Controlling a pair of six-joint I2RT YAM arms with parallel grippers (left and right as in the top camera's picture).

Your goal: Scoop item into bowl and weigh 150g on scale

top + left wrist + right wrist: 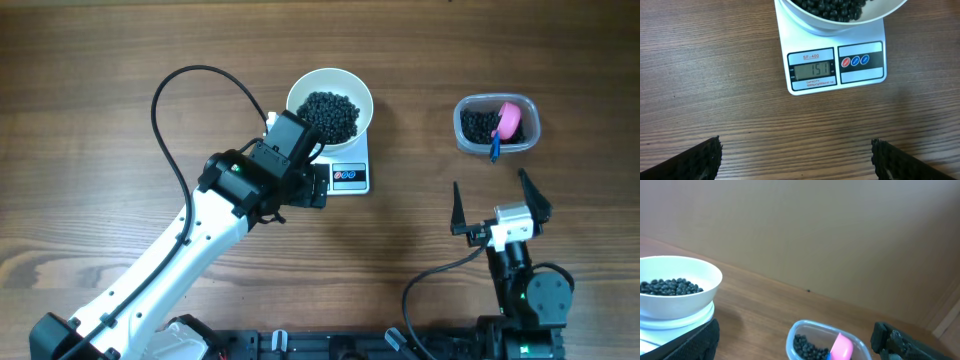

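Note:
The white bowl point(296, 95) stands on the small white scale point(356, 178) and holds a heap of black beads, the item point(330, 112). In the left wrist view the scale's display point(812, 71) reads 151, with the bowl's wall point(830, 25) just above it. My left gripper point(796, 160) hovers open in front of the scale with nothing between its fingers; from overhead it point(318, 186) sits at the scale's left front corner. Near the front right, my right gripper point(489, 180) is open and empty, pointing toward the tub.
A clear plastic tub point(465, 125) at the back right holds more black beads and a pink scoop point(509, 120); the right wrist view shows the tub point(790, 335) and scoop point(841, 347) between the fingers' line of sight. A black cable point(175, 85) loops left of the bowl.

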